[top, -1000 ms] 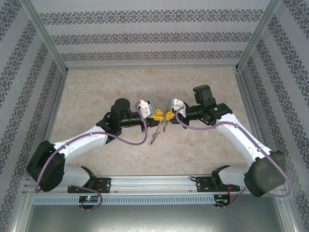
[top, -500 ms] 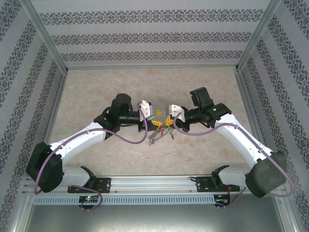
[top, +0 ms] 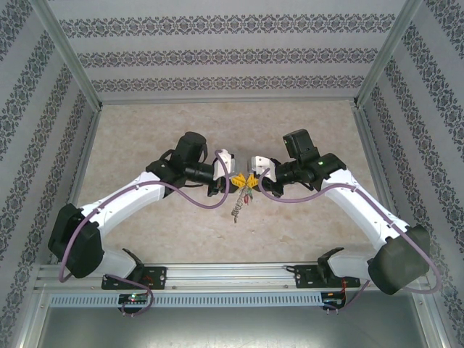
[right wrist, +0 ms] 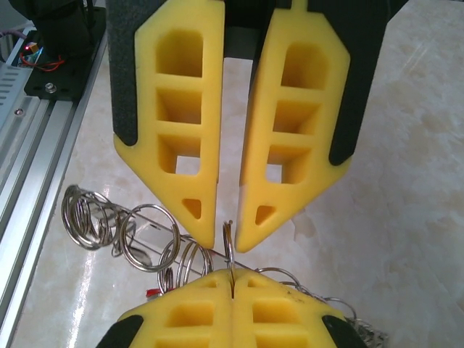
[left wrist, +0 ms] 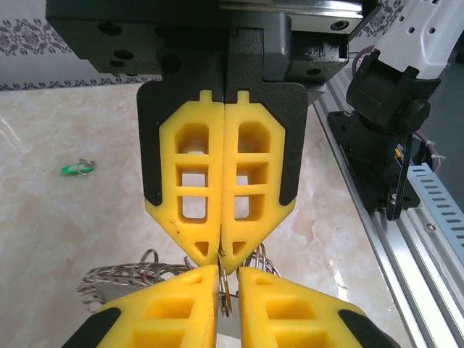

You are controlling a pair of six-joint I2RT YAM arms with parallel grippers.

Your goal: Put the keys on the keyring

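Counted: two grippers, left gripper (top: 241,178) and right gripper (top: 250,179); one keyring (top: 236,206); keys (top: 248,194) too small to number under the tips, with one green key (left wrist: 76,168) and one red head (right wrist: 152,292) sure.

Both arms reaching out from the bases, elbows bent inward, wrists turned to face each other, fingers level and nose to nose above the table (top: 145,130).

Right gripper: presses its pads flat together along the whole seam, clamps a thin ring wire of the keyring running into the seam at the very tips.

Left gripper: fingers (right wrist: 181,123) a narrow slit apart, not closed; same ring wire upright in that slit, slimmer than the gap, touch on either pad not clear.

Just below and beside the meeting tips: a bunch of silvery split rings (right wrist: 148,239), some coiled close in a row, number unsure. Beneath the grippers, keyring hanging down toward the table, red and green heads close under the right tips. Red head tucked under the rings, just beside the right fingers. Green key flat on the table, well apart from the left gripper, off to the left of its fingers. Aluminium rail (left wrist: 420,232) out past that gripper's right side.
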